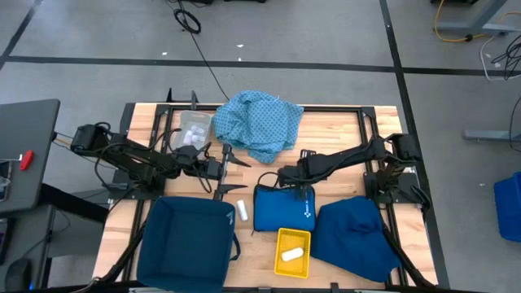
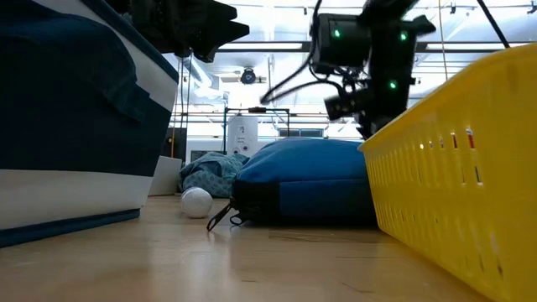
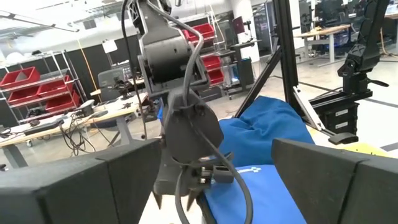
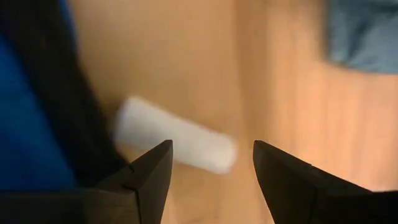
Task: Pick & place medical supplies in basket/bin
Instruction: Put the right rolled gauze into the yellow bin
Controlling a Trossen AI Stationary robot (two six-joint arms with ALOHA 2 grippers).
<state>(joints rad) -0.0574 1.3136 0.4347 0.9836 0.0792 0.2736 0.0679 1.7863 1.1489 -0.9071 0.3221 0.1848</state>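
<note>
Centrally in the high view, the right gripper (image 1: 303, 174) hangs open and empty above a blue zip pouch, left gripper (image 1: 230, 157) likewise open.

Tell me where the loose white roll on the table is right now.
In the high view the white roll lies on the bare wood between the dark blue bin and the blue zip pouch, just below the left gripper.

The white roll (image 1: 242, 211) lies in a narrow strip of bare table (image 1: 383, 122), hemmed by the dark blue bin (image 1: 187, 240) and the blue zip pouch (image 1: 284, 208); the yellow basket (image 1: 293, 251) stands open from above
</note>
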